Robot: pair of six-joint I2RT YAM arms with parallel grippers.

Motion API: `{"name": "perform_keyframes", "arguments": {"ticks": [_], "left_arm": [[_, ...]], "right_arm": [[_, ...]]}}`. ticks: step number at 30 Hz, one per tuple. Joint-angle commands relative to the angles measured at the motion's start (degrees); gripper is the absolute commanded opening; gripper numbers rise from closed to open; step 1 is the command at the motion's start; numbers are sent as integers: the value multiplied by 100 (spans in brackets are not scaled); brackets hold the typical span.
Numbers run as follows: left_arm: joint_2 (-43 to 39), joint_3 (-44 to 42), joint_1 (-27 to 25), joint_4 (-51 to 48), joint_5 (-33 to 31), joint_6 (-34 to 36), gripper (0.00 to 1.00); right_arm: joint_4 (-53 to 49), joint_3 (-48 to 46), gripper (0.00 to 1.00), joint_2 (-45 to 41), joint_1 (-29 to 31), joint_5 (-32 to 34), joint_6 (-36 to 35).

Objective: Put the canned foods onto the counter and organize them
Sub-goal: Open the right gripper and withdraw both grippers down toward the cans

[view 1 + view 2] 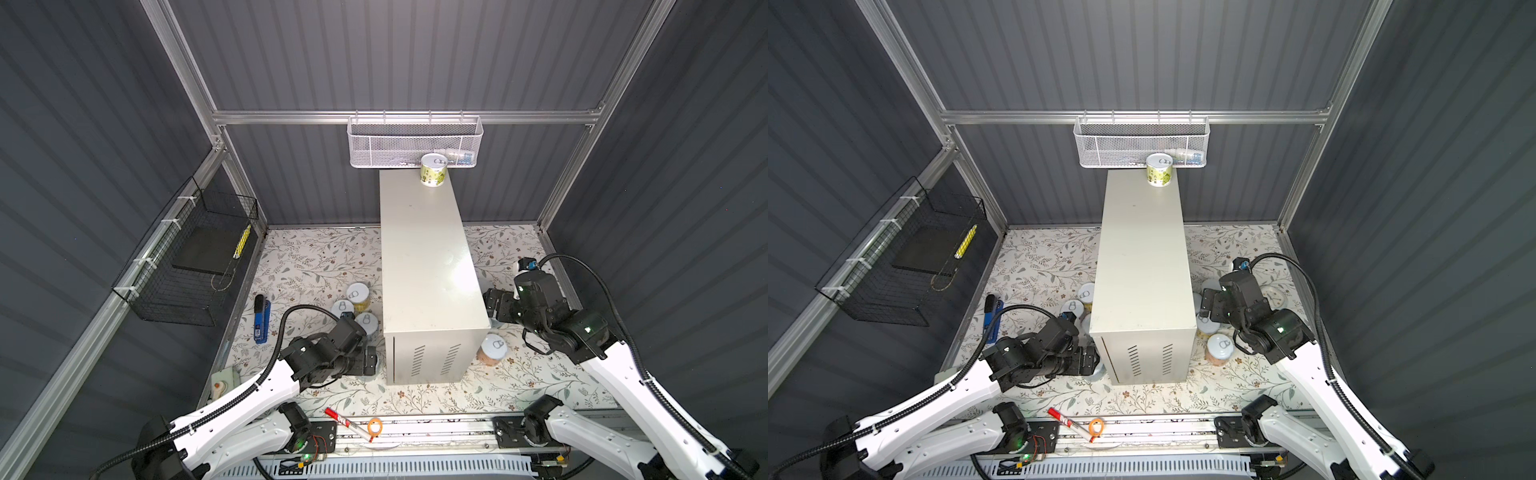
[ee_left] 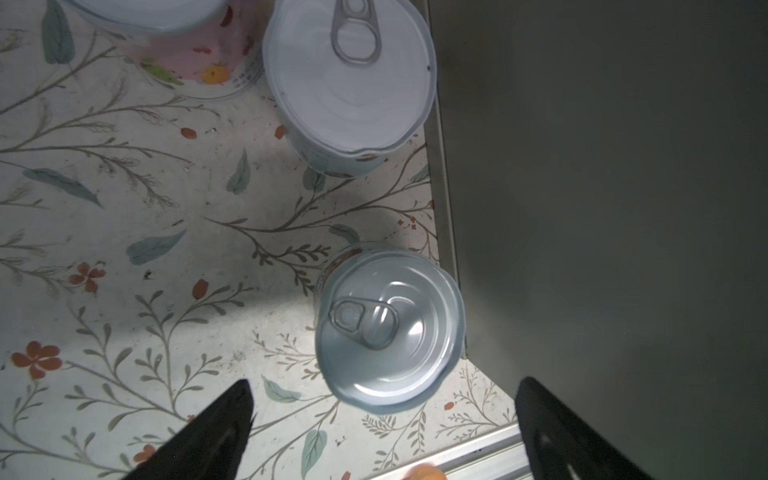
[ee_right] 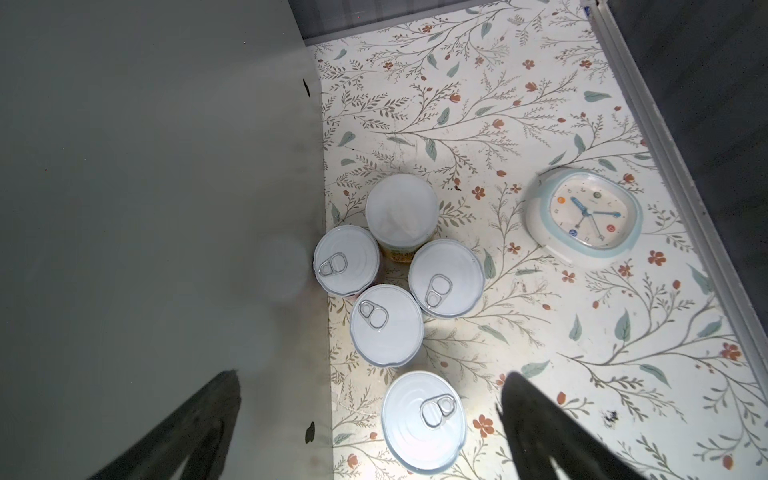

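One green-yellow can (image 1: 434, 171) stands upright on the far end of the cream box (image 1: 424, 257). Remaining cans (image 1: 357, 295) sit on the floral tabletop (image 1: 316, 266) on both sides of the box. Left gripper (image 1: 371, 360) is at the box's near-left corner, fingers (image 2: 216, 432) spread wide by a silver-lidded can (image 2: 390, 328), gripping nothing. Right gripper (image 1: 496, 305) is right of the box, fingers (image 3: 552, 432) apart and empty over a five-can cluster (image 3: 386, 324). Clock (image 3: 584, 218) lies further right.

Floral surface (image 3: 540, 104): cream counter (image 1: 428, 266) midway between left fingers (image 2: 216, 432) and right fingers (image 3: 552, 436). Just past left fingertips: silver-lidded tin (image 2: 390, 328) beside counter wall, pale tin (image 2: 349, 79) and pink tin (image 2: 187, 54) further on. Between and past right fingertips: five-tin cluster (image 3: 386, 324); clock (image 3: 584, 218) off to outer side. Green tin (image 1: 434, 170) on counter's far end.
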Motion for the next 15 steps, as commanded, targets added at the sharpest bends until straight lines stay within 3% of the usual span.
{"name": "perform_keyframes", "arguments": {"ticks": [1,15], "left_arm": [[151,-100,-240,332,-282,-347,100],[762,-340,-404,669,-767,-667,99]], "right_arm": [[82,-78,99,-23,-21,-40,-11],[185,-280,99,-222,-21,-41,39]]}}
